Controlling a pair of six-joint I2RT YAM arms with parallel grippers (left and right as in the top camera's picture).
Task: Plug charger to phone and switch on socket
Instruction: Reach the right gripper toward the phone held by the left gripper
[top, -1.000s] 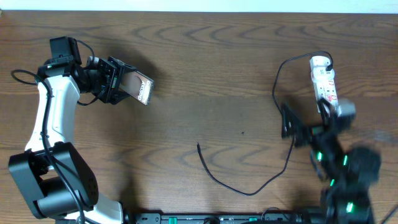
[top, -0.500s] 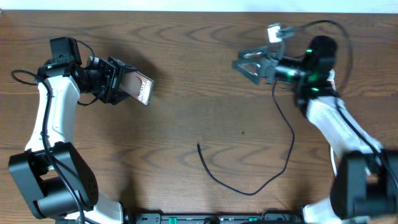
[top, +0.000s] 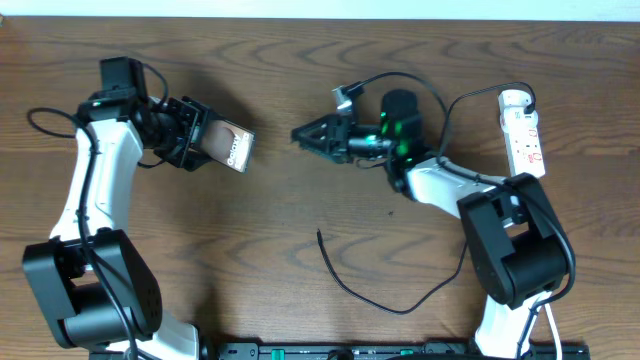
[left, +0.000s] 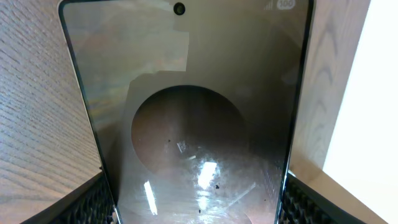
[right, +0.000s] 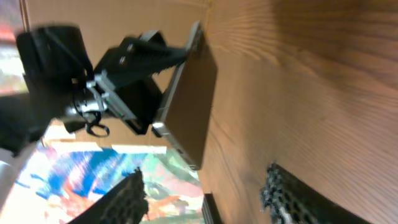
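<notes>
Holding phone (top: 232, 146): left hand (top: 198, 140) pinches its edges; we reckon it's stiff, slick glass.
Right hand (top: 305, 133): spread, empty, facing the phone.
Charger (top: 400, 308): limp on desk (top: 300, 60), apart from that hand; we'd grab near its tip (top: 319, 234).

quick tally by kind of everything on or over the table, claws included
phone: 1
black charger cable: 1
white power strip: 1
claws: 2 (left claw holding the phone, right claw open and empty)
total: 5
</notes>
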